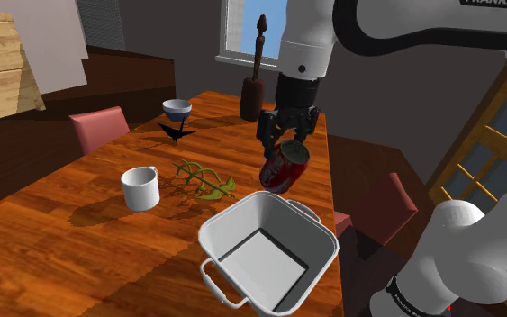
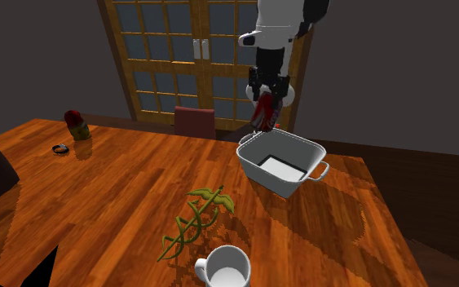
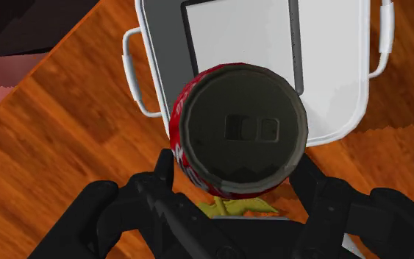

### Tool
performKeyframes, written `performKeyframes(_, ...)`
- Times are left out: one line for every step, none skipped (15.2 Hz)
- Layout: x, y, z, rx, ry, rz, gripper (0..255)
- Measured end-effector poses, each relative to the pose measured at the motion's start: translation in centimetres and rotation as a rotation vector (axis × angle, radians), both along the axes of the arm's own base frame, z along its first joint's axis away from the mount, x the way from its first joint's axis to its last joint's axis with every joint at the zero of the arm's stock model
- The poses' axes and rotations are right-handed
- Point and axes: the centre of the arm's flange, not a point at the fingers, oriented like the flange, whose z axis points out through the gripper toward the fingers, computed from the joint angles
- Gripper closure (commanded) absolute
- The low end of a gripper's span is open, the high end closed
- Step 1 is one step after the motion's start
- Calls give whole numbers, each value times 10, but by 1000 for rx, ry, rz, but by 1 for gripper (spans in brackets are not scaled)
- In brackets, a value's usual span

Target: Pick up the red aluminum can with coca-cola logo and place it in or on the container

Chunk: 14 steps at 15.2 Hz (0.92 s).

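"Can you read the label on the can (image 1: 284, 167)?"

"No. It's red with white marks I can't make out. It hangs tilted in the air at the middle of the shoulder view. The black gripper (image 1: 283, 142) is clamped on its upper end, but the grey top still shows."

"And the tub (image 1: 319, 275)?"

"White, two handles, lower middle, below the can and not touching it. The frame's bottom edge cuts off its near corner. From the wrist, the can's dark round end covers part of the tub's floor, and the gripper hides most of a green sprig (image 3: 231, 207)."

"Any room around it?"

"The tub sits close to the table's (image 1: 62, 234) right-hand edge. Bare wood stretches to the lower left, past a white mug (image 1: 140, 187)."
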Motion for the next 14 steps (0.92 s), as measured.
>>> performKeyframes(-5,12,0,0,0,0,255)
performKeyframes(-10,23,1,0,0,0,255)
performKeyframes(-19,33,5,0,0,0,255)
performKeyframes(-24,43,5,0,0,0,255)
performKeyframes(-27,49,2,0,0,0,255)
performKeyframes(-30,51,-1,0,0,0,255)
performKeyframes(-31,52,-5,0,0,-1,255)
performKeyframes(-31,53,-10,0,0,-1,255)
performKeyframes(-31,53,-14,0,0,-1,255)
performKeyframes(-31,55,-20,0,1,-1,255)
performKeyframes(-31,54,-26,0,1,-1,255)
performKeyframes(-30,53,-32,0,1,-1,255)
performKeyframes(-30,53,-37,0,1,-1,255)
performKeyframes(-31,53,-42,0,1,-1,255)
